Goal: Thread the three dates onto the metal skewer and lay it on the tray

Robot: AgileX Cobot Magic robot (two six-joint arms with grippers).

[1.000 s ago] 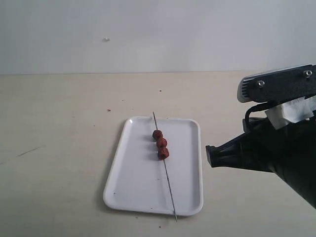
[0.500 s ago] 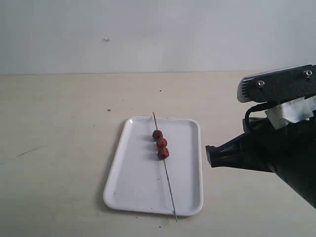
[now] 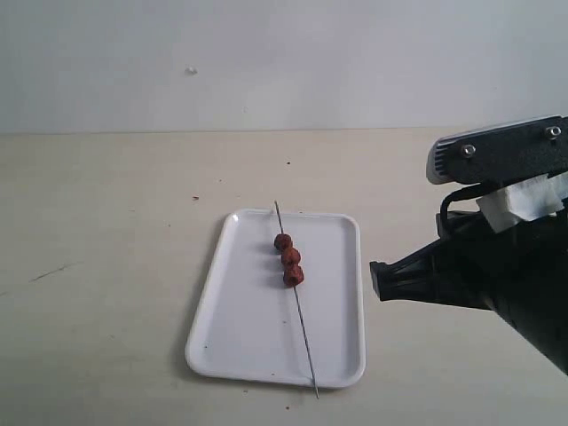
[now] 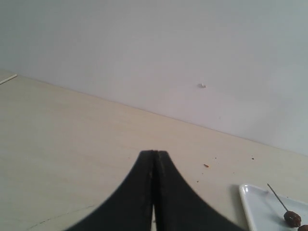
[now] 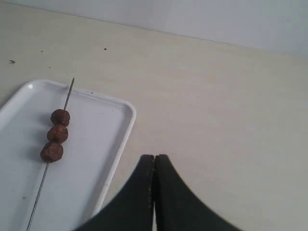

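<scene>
Left of the tray, out of the exterior camera's sight, the left gripper (image 4: 154,156) hangs over the bare table (image 3: 106,266). Its jaws are pressed flat together with nothing between them. Its own camera catches only a corner of the tray at the frame's edge, so it stands well apart from the work.

The tray (image 3: 240,337) lies on the table with the skewer (image 3: 304,342) resting lengthwise across it. The pointed end pokes just past the tray's far rim, and the other end just past its near rim. The three dates (image 3: 290,257) sit threaded on the skewer, touching one another in a short row over the half of the tray nearer the far rim.

Right of the tray, near its long right rim but clear of it, the right gripper (image 5: 154,161) is likewise closed tight and empty, pointing forward over the bare table.

By the look of things the last step — laying the loaded skewer on the tray — is done, and neither arm has hold of anything. What is left seems to be only a clean exit. Any next move calls for both arms to draw off away from the tray without brushing the skewer's overhanging ends — a thin rod lying across the rims could roll or slide if nudged.
</scene>
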